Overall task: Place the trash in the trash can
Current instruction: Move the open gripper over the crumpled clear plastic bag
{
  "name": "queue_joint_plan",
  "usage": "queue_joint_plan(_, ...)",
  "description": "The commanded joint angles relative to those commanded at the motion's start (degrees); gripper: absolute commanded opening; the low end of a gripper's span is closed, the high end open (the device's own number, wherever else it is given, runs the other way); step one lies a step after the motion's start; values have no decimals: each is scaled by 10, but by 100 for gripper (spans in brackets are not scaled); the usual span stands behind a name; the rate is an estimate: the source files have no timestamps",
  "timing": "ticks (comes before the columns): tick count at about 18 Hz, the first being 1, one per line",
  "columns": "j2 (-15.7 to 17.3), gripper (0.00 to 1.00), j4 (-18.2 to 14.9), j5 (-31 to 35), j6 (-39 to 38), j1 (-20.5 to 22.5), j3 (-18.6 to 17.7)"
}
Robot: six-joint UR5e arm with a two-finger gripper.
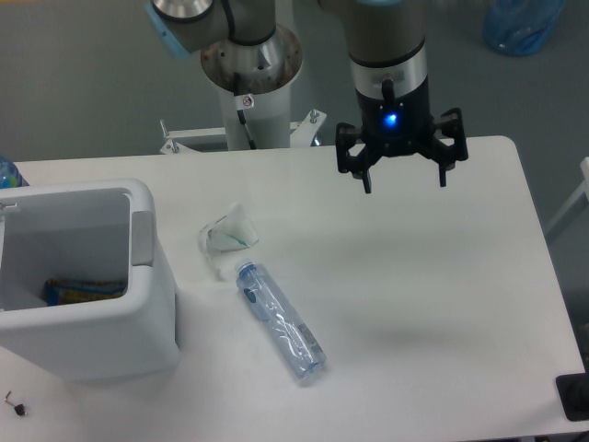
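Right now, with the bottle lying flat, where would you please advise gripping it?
Grip the bottle mid-body, coming straight down from above, jaws across its narrow width. It lies flat and diagonal, blue cap toward the crumpled cup, with bare table either side. The gripper hangs open above.
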Motion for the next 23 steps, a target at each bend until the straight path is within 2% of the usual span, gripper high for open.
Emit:
queue_joint_plan(9, 1, 100, 11, -4, -3, -4, -52)
queue_joint_plan(10, 2, 100, 22, -6, -3, -6, -68)
queue_joint_plan(13, 5, 100, 89, -11, -27, -9, -121)
queue_joint_plan(14, 11, 100, 94, -11, -33, -11, -131)
queue_joint_plan(20, 15, 100, 100, -18, -17, -24, -183)
queue_joint_plan(23, 14, 100, 97, -18, -2, -41, -190)
